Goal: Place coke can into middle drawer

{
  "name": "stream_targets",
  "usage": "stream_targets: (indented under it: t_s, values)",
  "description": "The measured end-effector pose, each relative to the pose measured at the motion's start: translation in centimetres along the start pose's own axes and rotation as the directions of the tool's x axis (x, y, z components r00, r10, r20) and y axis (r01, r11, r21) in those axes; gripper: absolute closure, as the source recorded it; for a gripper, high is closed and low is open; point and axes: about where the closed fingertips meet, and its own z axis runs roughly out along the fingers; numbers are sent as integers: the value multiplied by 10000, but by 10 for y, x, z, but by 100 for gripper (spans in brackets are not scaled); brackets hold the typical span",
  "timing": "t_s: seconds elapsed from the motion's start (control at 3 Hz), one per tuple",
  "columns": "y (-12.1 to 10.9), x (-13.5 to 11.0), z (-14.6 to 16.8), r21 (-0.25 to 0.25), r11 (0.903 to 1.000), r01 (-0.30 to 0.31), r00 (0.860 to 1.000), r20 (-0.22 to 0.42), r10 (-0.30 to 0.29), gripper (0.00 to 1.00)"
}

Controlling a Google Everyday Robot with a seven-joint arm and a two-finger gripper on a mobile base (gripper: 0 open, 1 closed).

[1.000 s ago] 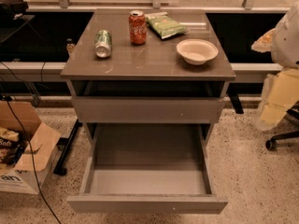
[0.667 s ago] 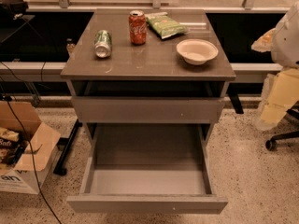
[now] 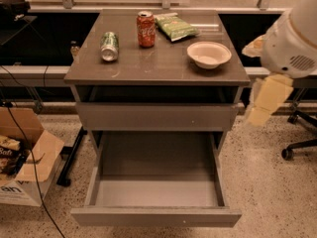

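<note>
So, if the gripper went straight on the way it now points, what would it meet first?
The gripper hangs right of the cabinet, pointing down and slightly left. It would probably meet the floor first, just beside the open middle drawer. Depth is unclear.

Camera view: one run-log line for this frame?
coke can: upright on cabinet top | middle drawer: pulled out, no can inside | gripper: right of cabinet, apart from can

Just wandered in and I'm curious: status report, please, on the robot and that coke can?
Gripper right of the cabinet, clear of the can. Coke can upright on top, untouched. Middle drawer open, nothing in it. Green can, bowl beside, not blocking.
</note>
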Motion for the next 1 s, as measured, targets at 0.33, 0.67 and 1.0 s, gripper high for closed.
stream_targets:
  t_s: [0.33, 0.67, 1.0]
  values:
    - [-41, -25, 40, -120, 9999, 101, 9950, 995, -89, 0]
    - [-43, -25, 41, -132, 9999, 100, 9948, 1018, -86, 0]
    - [-56, -36, 51, 327, 9986, -425, 9883, 1477, 373, 0]
